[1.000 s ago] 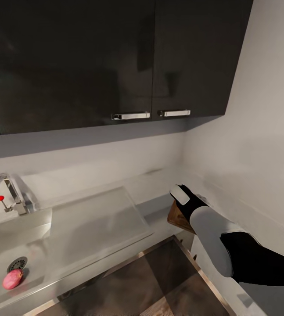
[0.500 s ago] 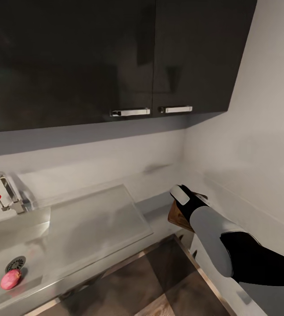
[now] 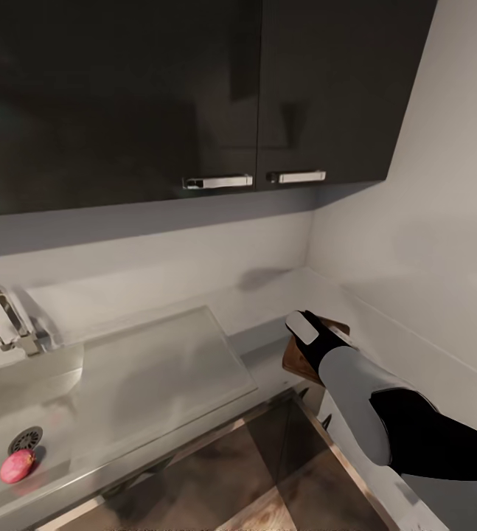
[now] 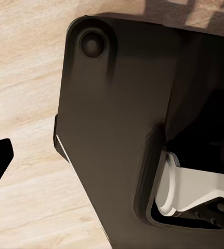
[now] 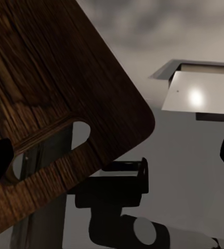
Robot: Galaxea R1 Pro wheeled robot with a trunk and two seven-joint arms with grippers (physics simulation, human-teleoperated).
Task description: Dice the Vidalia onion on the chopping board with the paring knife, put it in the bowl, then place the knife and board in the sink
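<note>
Looking over a kitchen corner, the head camera has moved slightly closer to the counter since a second ago, while the right gripper (image 3: 313,338) stays at the chopping board (image 3: 302,359) near the counter's (image 3: 267,306) right corner; how far its fingers are apart cannot be told. No cutting has begun. The sink (image 3: 61,380) at the counter's left end holds the pink onion (image 3: 17,465) beside the drain (image 3: 26,439).

- chopping board (image 5: 49,78): dark brown wood grain
- onion (image 3: 18,466): pink
- sink (image 3: 120,383): steel grey
- tap (image 3: 6,321) dot: red
- cabinets (image 3: 157,96): glossy black
</note>
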